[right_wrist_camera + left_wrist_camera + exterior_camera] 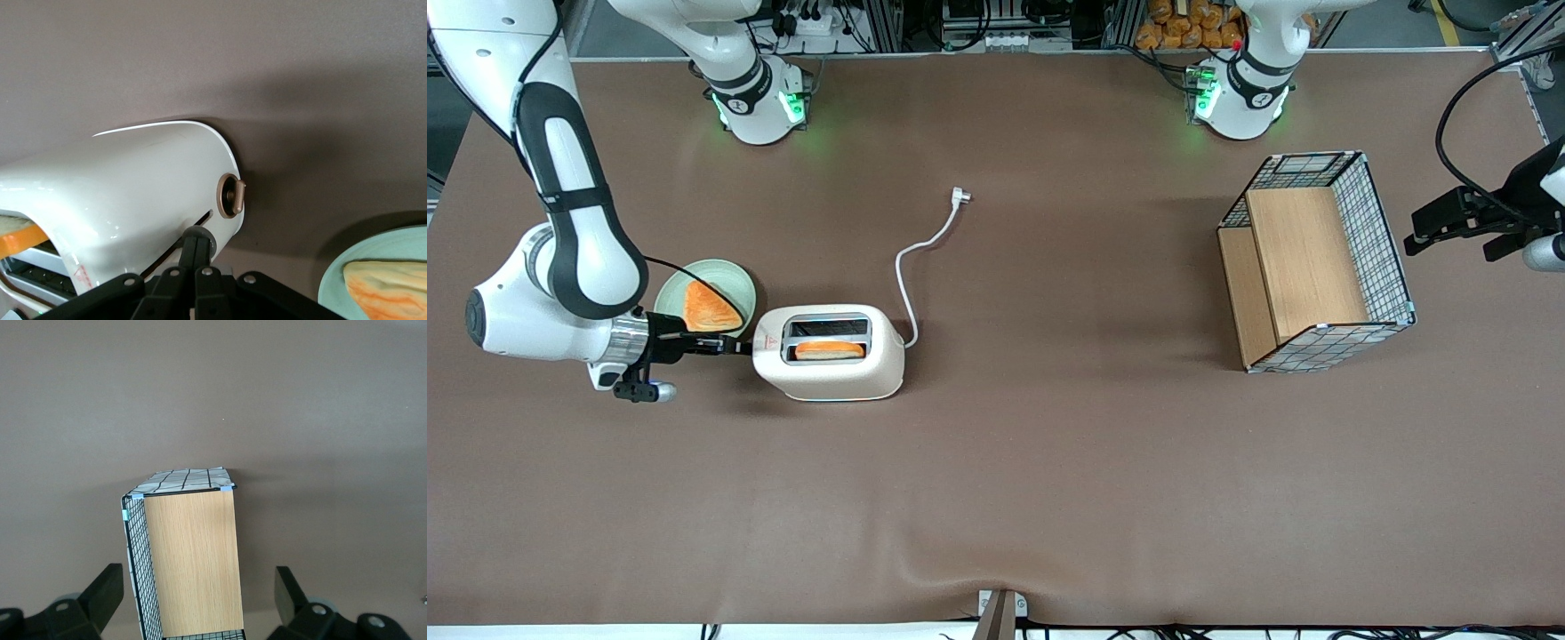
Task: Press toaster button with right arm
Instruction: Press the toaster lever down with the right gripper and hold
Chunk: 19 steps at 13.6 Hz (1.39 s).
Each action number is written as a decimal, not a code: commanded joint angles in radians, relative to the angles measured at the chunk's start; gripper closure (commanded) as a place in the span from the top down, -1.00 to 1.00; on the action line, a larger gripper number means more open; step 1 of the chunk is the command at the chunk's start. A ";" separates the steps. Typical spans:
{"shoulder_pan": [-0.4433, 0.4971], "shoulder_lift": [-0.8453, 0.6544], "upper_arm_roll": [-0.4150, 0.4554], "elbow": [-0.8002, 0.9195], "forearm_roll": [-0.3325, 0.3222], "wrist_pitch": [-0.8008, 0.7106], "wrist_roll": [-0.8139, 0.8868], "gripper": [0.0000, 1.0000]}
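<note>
The cream-white toaster (pixel 829 353) lies on the brown table with a slice of toast (pixel 829 350) in its slot nearer the front camera. My right arm's gripper (pixel 734 347) is level with the toaster's narrow end face, the end without the cord. In the right wrist view the gripper (pixel 197 241) is shut, its two fingers pressed together, and their tips touch the toaster button (pixel 197 231), a small grey knob at the end of a slot in the toaster (pixel 133 193). A round tan dial (pixel 231 195) sits beside it on that face.
A pale green plate (pixel 729 277) with a toast slice (pixel 710 307) stands close beside the gripper, farther from the front camera; it shows in the right wrist view too (pixel 333 280). The white cord (pixel 911 267) ends in a plug (pixel 959 197). A wire-and-wood basket (pixel 1316 262) lies toward the parked arm's end.
</note>
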 commanded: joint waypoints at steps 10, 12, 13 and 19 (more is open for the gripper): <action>0.020 0.045 -0.002 -0.066 0.095 0.122 -0.134 -1.00; 0.020 0.045 -0.004 -0.070 0.095 0.131 -0.134 -1.00; 0.026 0.045 -0.004 -0.077 0.095 0.150 -0.136 -1.00; 0.031 0.050 -0.004 -0.090 0.097 0.174 -0.159 -1.00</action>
